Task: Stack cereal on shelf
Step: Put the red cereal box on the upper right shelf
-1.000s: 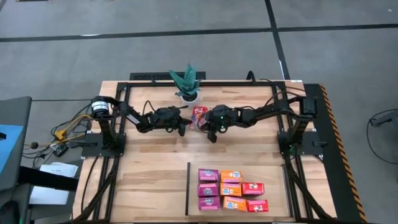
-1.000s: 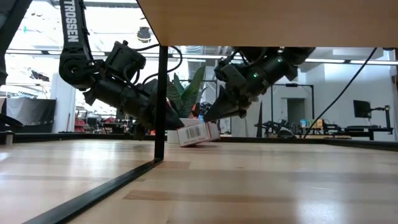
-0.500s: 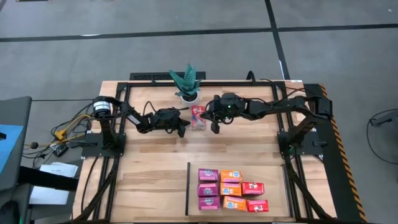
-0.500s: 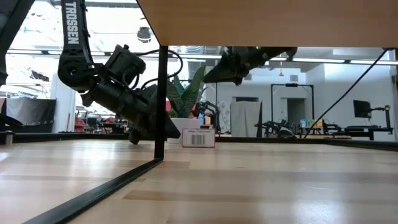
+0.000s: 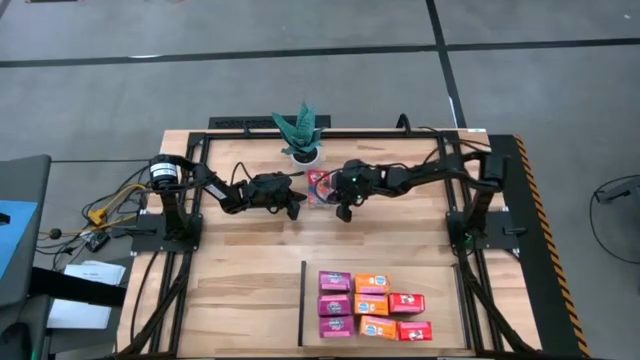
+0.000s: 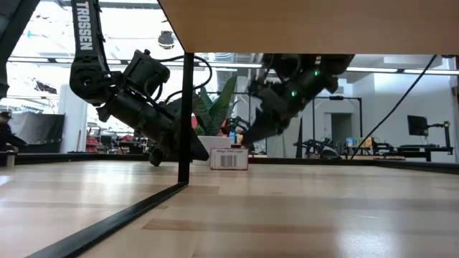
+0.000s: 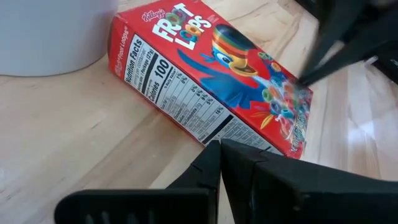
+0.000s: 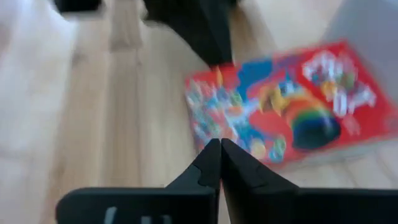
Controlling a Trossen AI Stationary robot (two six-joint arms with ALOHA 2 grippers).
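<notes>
The red cereal box (image 7: 208,87) lies flat beside the potted plant (image 5: 299,132), between both closed, empty grippers (image 5: 296,207) (image 5: 343,211). Light, crushable cardboard: you should pinch its long edges.

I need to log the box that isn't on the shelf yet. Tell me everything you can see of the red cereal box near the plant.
The red cereal box is printed cardboard: Froot Loops lettering and a toucan on its front, a white nutrition panel on one side, a barcode on one end. It lies flat, front up, on the table beside the plant, between the left gripper and right gripper. Both grippers' fingers are shut; neither holds it.
</notes>
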